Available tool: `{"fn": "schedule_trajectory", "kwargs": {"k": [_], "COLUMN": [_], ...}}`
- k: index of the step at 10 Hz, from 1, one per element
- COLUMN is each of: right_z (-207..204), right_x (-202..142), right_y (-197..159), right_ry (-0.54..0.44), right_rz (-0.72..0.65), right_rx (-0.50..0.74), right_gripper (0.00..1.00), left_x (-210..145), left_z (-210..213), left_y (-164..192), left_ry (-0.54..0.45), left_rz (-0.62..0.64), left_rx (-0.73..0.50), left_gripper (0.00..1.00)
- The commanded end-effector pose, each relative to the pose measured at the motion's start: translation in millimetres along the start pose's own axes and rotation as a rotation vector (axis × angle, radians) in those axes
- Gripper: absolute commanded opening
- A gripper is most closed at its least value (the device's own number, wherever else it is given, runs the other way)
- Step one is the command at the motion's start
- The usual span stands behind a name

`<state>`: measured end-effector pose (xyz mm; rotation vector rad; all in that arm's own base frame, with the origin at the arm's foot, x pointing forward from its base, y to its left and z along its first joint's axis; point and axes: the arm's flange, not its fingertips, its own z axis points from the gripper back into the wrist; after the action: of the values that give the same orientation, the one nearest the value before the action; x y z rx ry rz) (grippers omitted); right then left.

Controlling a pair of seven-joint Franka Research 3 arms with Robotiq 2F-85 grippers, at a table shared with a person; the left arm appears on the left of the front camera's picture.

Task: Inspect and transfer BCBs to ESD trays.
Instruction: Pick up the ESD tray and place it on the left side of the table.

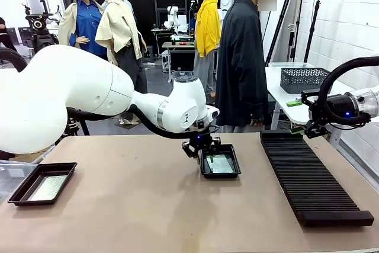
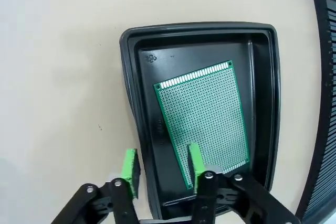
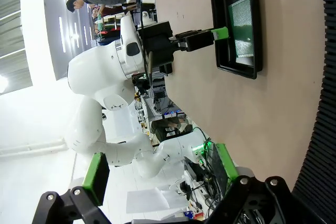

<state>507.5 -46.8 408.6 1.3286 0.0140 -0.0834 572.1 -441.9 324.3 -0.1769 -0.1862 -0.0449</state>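
— Where is the left pincer?
— Spread open astride the left rim of the middle ESD tray, one pad inside, one outside, gripping nothing. A BCB lies flat in that tray.
— The right pincer?
— Wide open, empty, raised beyond the slotted rack.

The shallow black plastic tray shines glossy along its flared rim. Inside, the thin green circuit board looks matt, finely dotted with tiny holes. The tan table is smooth and dull. The long black ribbed rack appears matt plastic.
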Motion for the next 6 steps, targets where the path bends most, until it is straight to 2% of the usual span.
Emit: {"fn": "schedule_trajectory", "kwargs": {"k": [1, 5, 6], "right_z": [-1, -1, -1], "right_x": [-2, -2, -2], "right_y": [-1, -1, -1], "right_ry": [-0.006, -0.006, -0.006], "right_rz": [-0.006, -0.006, -0.006], "right_rx": [-0.010, -0.010, -0.010], "right_gripper": [1.00, 1.00, 1.00], "left_x": [3, 8, 4], "left_z": [3, 7, -1], "left_y": [6, 17, 9], "left_ry": [0.010, 0.042, 0.016], "left_rz": [-0.013, 0.019, 0.012], "left_rx": [0.023, 0.025, 0.016], "left_gripper": [0.00, 0.00, 0.00]}}
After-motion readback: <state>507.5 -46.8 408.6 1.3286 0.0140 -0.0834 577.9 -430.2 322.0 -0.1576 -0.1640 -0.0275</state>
